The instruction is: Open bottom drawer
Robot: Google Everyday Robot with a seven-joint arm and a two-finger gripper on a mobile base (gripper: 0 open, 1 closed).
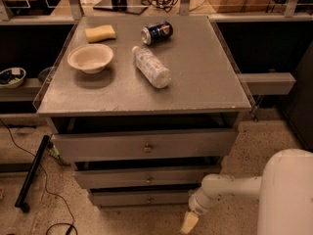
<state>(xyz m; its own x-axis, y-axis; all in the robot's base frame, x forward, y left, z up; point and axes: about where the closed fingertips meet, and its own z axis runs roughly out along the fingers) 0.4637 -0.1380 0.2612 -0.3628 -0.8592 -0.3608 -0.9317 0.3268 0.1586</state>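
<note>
Looking down on a grey metal cabinet (205,77) with a flat top and three grey drawer fronts, one under the other. Finding the bottom drawer (122,199) lowest of all, close to the speckled floor (266,131), narrow and flat, with one small round knob (149,199) in its middle. Seeing the mid-width grey drawer front (112,178) just above it and the widest grey drawer front (98,147) above that. Spotting the gripper (190,223), tan at its tip, down low at the end of the white robot arm (230,187), pointing at the floor, just to the right of the bottom drawer and a little lower, well apart from the knob. Cannot tell whether the gripper is open or closed. On the top: a round cream bowl (90,58) at the left, a yellow sponge (100,33) behind it, a blue drink can (156,32) lying on its side, and a clear plastic bottle (152,66) lying flat near the middle. Leaning at the left by the floor, a long black bar (32,173).
</note>
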